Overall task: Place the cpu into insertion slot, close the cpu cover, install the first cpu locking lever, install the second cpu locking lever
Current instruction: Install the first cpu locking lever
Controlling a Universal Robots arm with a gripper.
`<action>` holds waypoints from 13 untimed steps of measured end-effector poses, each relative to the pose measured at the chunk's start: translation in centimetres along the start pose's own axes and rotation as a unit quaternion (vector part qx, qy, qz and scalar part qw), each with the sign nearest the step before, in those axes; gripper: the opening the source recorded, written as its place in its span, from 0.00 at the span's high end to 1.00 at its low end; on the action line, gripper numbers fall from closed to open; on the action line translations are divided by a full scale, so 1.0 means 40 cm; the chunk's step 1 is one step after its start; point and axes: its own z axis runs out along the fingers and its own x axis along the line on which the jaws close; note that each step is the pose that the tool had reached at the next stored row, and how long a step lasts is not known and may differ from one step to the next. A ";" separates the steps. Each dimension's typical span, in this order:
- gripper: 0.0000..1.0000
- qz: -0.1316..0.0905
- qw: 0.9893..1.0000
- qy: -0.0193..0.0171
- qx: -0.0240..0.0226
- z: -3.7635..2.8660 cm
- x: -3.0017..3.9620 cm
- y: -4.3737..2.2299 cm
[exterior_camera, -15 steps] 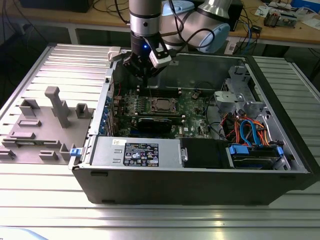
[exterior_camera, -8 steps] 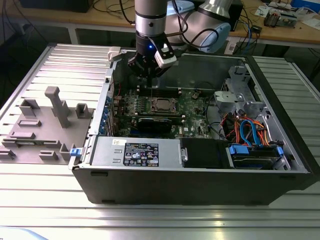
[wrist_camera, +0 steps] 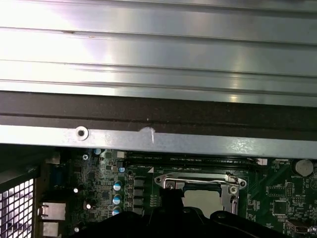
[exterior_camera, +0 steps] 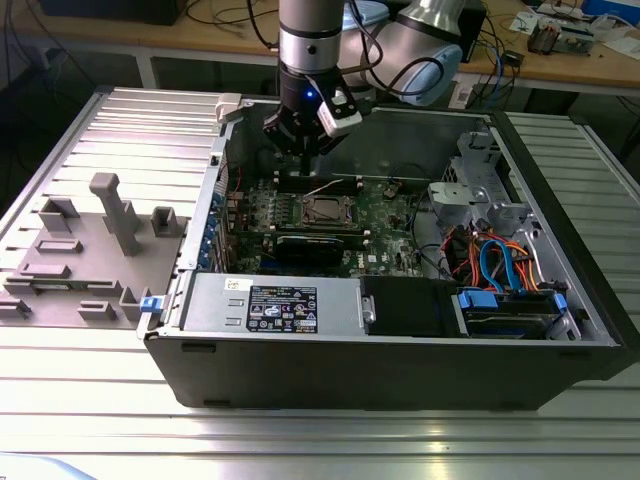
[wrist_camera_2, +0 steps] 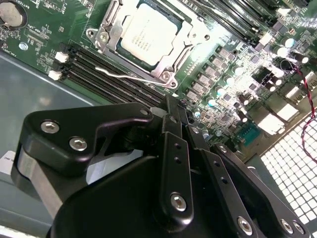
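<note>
Exterior view, left to right: grey fixture blocks (exterior_camera: 100,240) at left, open computer case (exterior_camera: 400,350) in the middle.
Pincer (exterior_camera: 300,150): mine, hanging over the board's far edge; fingers pressed together, holding nothing, as seen in the second wrist view (wrist_camera_2: 176,119).
Chip (wrist_camera_2: 146,32): seated in the socket (wrist_camera_2: 168,74), upper middle of the second wrist view.
Cover (wrist_camera_2: 190,37): down over the chip.
Lever (wrist_camera_2: 126,74): thin wire, appears unlatched.
Step, my judgement: first lever; it calls for a precise downward press.
</note>
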 end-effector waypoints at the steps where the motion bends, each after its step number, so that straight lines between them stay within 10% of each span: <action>1: 0.89 0.000 1.000 0.000 0.000 0.000 0.000 0.000; 6: 0.89 0.003 1.000 -0.001 -0.011 0.003 -0.001 0.000; 13: 0.89 0.019 1.000 -0.001 -0.011 0.010 -0.017 -0.001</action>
